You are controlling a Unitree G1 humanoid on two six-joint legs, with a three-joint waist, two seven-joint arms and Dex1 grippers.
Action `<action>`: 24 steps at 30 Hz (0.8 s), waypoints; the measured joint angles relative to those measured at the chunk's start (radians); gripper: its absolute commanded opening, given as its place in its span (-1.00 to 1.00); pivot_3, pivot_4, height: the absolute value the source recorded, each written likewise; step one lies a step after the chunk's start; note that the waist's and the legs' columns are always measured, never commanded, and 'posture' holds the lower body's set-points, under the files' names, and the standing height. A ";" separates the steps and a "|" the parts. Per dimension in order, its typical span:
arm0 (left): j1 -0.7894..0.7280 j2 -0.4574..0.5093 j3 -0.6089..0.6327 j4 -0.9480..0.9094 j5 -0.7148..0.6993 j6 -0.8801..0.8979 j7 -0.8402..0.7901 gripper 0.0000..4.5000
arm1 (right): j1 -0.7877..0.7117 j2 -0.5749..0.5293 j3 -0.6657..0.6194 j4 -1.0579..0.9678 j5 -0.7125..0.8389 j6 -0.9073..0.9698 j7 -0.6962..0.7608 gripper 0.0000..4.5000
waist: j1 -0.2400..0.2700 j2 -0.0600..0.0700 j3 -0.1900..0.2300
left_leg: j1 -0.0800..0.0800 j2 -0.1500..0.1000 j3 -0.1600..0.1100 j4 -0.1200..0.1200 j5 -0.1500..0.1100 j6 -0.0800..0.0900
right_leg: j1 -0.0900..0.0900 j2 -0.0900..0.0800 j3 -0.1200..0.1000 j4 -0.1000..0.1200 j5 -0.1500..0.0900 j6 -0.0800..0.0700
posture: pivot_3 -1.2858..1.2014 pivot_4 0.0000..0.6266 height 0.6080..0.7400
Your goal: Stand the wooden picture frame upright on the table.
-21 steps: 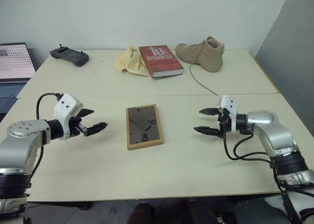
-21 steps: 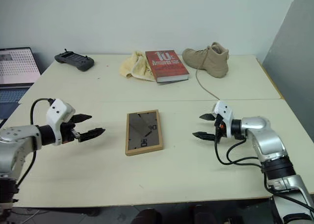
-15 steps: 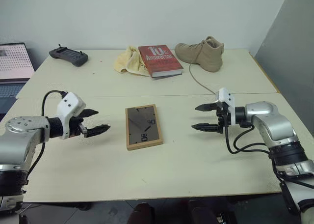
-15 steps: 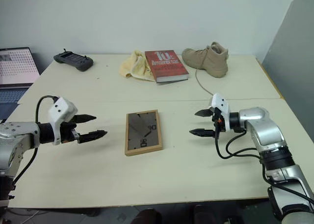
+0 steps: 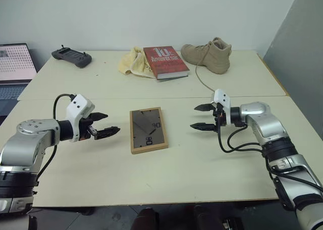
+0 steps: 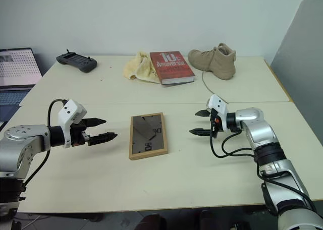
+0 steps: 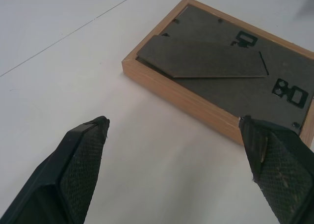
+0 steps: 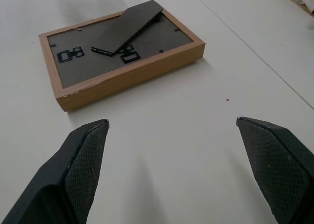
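Small rectangular light-wood picture frame (image 5: 148, 130) lies flat, dark back panel up, mid-width on the pale cream tabletop (image 5: 176, 174), just nearer the robot than the seam between its two sections. Left tool (image 5: 103, 124) and right tool (image 5: 201, 117) flank it, each near but apart from it, fingers spread wide, holding nothing. Judgement: no grasp yet; gripping, lifting and standing it upright all remain.

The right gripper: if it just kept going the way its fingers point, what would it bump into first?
Most likely the wooden picture frame, lying back-up on the table. The open right gripper aims at its near edge, though depth is uncertain.
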 measured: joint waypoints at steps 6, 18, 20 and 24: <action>-0.046 -0.041 0.000 0.038 -0.068 0.104 -0.013 1.00 | -0.011 0.038 0.018 0.056 -0.038 -0.052 0.001 0.97 | -0.001 0.000 0.000 | 0.000 0.000 0.000 0.000 0.000 0.000 | 0.000 0.000 0.000 0.000 0.000 0.000 | 0.03 -0.52 1.00; -0.069 -0.088 0.041 0.134 -0.281 0.472 -0.038 1.00 | -0.026 0.129 0.058 0.126 -0.084 -0.105 0.000 0.21 | -0.019 0.000 0.000 | 0.000 0.000 -0.001 0.000 0.000 -0.001 | 0.000 0.000 0.000 0.001 0.000 0.000 | 0.03 -0.52 1.00; -0.072 -0.097 0.041 0.168 -0.300 0.516 -0.035 1.00 | -0.029 0.148 0.065 0.151 -0.100 -0.120 -0.013 0.02 | -0.020 0.000 0.000 | 0.000 0.000 -0.001 0.000 0.001 -0.002 | 0.000 0.000 0.000 0.001 0.000 0.000 | 0.03 -0.52 1.00; -0.105 -0.115 0.061 0.292 -0.309 0.581 -0.030 1.00 | -0.049 0.194 0.074 0.194 -0.131 -0.144 -0.052 -0.41 | -0.022 0.000 0.000 | 0.000 0.000 -0.001 0.000 0.003 -0.004 | 0.000 0.000 0.000 0.001 0.000 0.000 | 0.03 -0.52 1.00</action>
